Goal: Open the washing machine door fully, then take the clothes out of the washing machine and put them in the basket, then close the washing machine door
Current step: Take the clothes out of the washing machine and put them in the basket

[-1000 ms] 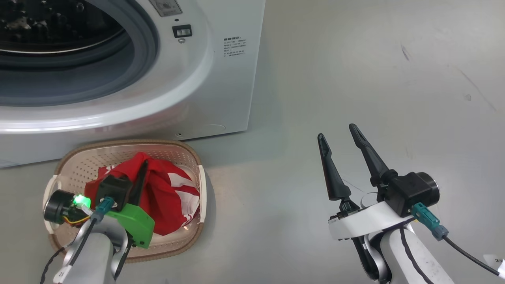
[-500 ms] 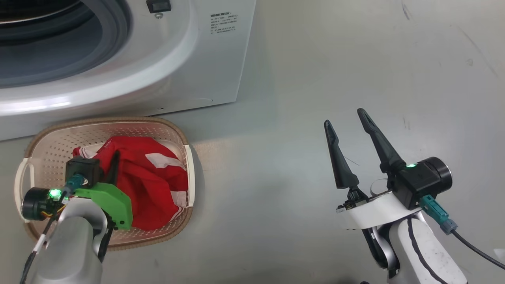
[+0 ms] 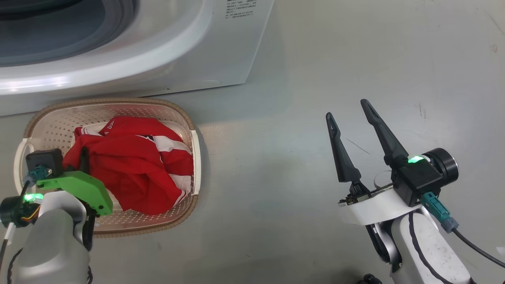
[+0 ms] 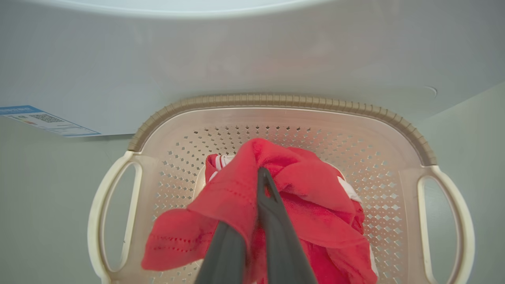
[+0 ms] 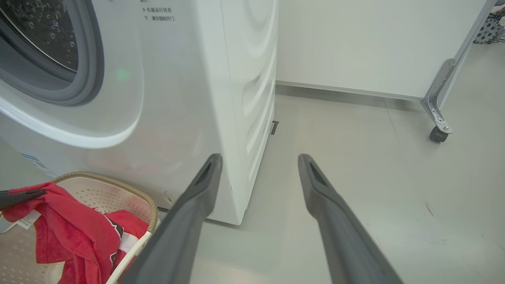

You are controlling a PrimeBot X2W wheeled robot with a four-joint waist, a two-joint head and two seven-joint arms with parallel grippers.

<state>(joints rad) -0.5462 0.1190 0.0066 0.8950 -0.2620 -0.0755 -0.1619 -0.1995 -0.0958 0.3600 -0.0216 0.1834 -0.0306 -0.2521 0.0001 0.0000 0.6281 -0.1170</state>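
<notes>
The cream basket [image 3: 118, 101] stands on the floor against the white washing machine [image 3: 221, 43]. Red clothes [image 3: 134, 165] with white stripes lie heaped inside it. My left gripper [image 3: 83, 154] hangs over the basket's left part, shut on a fold of red fabric. In the left wrist view the gripper [image 4: 262, 173] pinches the clothes [image 4: 307, 177] a little above the basket [image 4: 284, 100]. My right gripper [image 3: 346, 108] stands open over bare floor, well to the basket's right. The machine's grey-ringed mouth [image 5: 85, 75] is open. The washing machine door is out of view.
A castor leg of a metal frame [image 5: 438, 118] stands by the white wall at the far right. A blue sticker [image 4: 39, 118] marks the machine's lower front. Grey floor [image 3: 355, 59] spreads to the right of the machine.
The head camera has tilted down, so the machine slid up the picture. My left gripper has drawn toward the basket's left side with the red fabric. The right gripper stays open.
</notes>
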